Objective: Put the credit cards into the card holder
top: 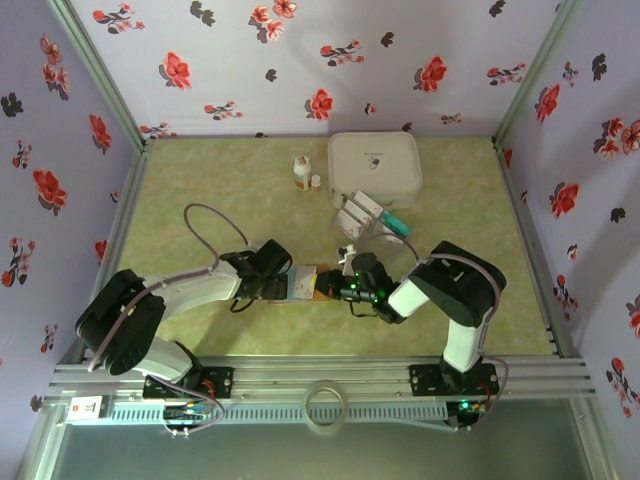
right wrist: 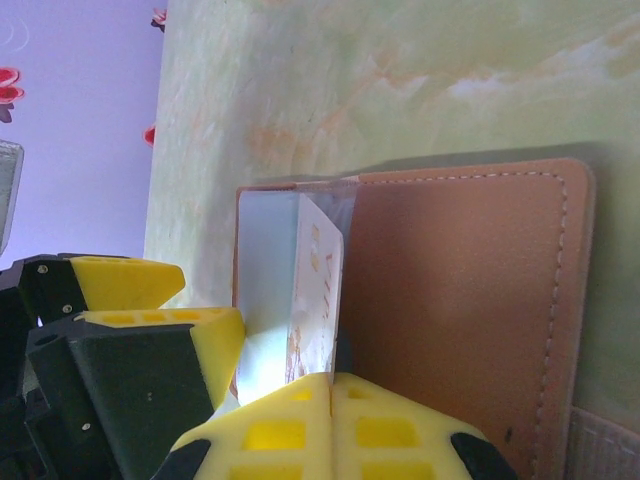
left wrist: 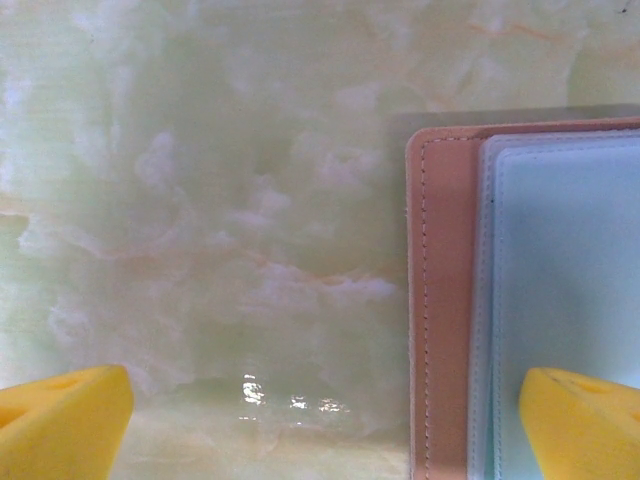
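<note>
Feeding one credit card (right wrist: 318, 290) into the card holder (right wrist: 460, 320) looks like the step in hand. The card holder lies open on the table (left wrist: 200, 200), close to the middle of its near edge, between the two arms. The right tool (right wrist: 331, 405) is closed on the white printed card and holds it on edge where the pale blue inner face meets the brown half. Whether the card's lower edge is already inside a pocket I cannot tell, because the view is steep.

The left tool (left wrist: 320, 430) is wide open and grips nothing. One finger hangs over the blue face, the other over bare table beyond the holder's brown border. To do this well, I would press that first finger down on the blue face so the holder cannot slide. Then I would push the card low and flat, parallel to the pocket mouth, and release only when it sits deep.

The other cards (top: 362, 214) lie in a heap toward the far edge, just before the white box (top: 375, 165).
</note>
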Robot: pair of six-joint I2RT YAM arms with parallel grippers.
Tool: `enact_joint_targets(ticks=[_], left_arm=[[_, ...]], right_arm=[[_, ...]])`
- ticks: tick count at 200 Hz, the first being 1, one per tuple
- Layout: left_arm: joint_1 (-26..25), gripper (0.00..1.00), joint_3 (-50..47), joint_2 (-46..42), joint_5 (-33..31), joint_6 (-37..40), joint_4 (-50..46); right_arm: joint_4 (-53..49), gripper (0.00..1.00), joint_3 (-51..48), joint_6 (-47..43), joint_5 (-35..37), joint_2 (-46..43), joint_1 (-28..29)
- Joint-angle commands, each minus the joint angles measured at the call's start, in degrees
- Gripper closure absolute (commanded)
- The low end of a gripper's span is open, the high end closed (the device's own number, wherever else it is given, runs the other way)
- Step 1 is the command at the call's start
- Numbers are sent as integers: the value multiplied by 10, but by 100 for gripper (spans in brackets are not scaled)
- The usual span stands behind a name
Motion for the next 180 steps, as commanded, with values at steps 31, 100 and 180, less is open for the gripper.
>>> enact_joint_targets(ticks=[31, 100, 180], left_arm=[[-5, 0, -11, -7, -19, -9, -14], [-5, 0, -11, -7, -19, -10, -13], [-5, 0, -11, -8, -17, -11, -10]], right_arm=[[-15, 100, -5, 5, -19, 22, 8], [-51, 100, 7, -7, -31, 28, 10], [-114, 100, 51, -26, -55, 48, 10]])
